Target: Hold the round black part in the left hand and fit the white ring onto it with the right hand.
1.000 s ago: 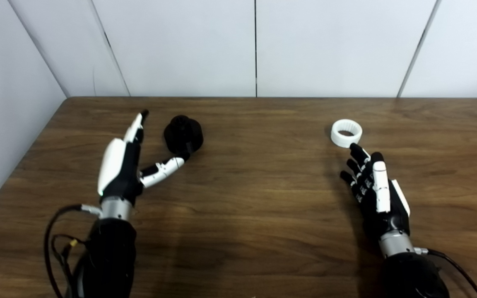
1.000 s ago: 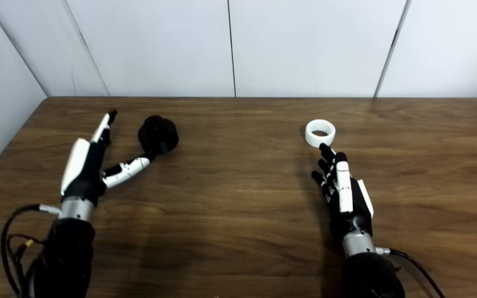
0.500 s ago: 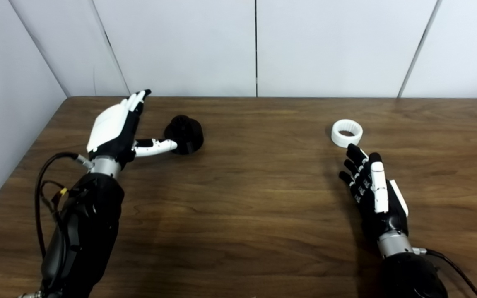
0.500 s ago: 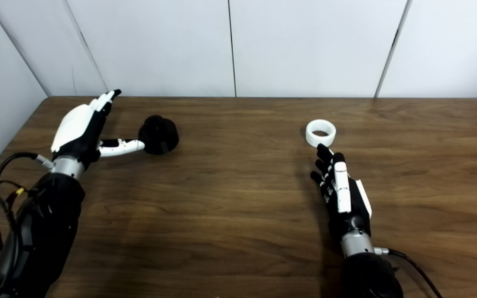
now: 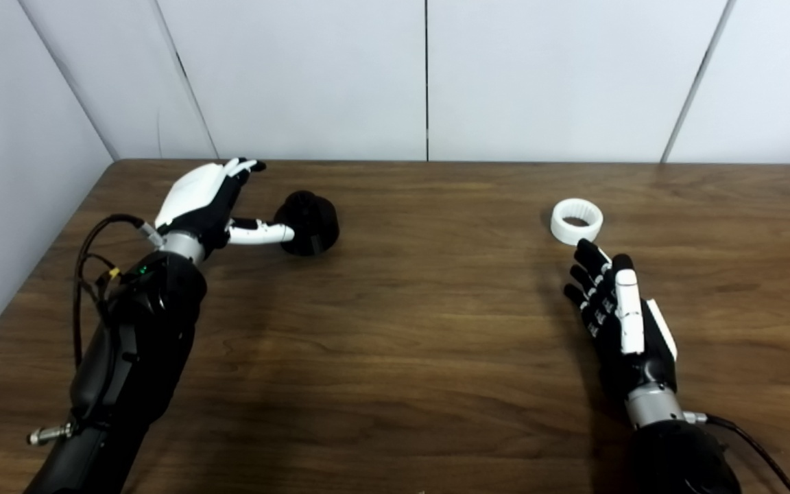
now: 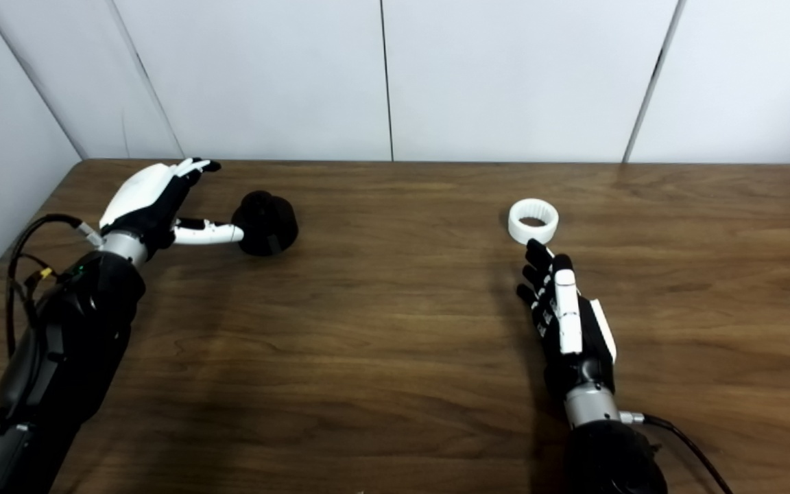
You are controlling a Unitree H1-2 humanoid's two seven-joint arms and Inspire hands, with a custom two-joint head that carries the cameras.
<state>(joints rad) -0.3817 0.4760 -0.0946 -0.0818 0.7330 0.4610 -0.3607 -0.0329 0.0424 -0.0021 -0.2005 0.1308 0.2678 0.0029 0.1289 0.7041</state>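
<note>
The round black part stands on the wooden table at the back left. My left hand is open just left of it, palm turned toward it, thumb stretched out to touch its near side, fingers raised behind and to the left. The white ring lies flat at the right. My right hand rests open just in front of the ring, fingers straight and pointing at it, their tips a small gap short of it. Neither hand holds anything.
White wall panels close off the table's far edge and left side, close behind my left hand. Loose cables hang by my left forearm, and another cable trails from my right wrist.
My left hand has moved away from me toward the back wall and turned palm-inward beside the black part, thumb staying against it. The right hand and both parts have stayed put.
</note>
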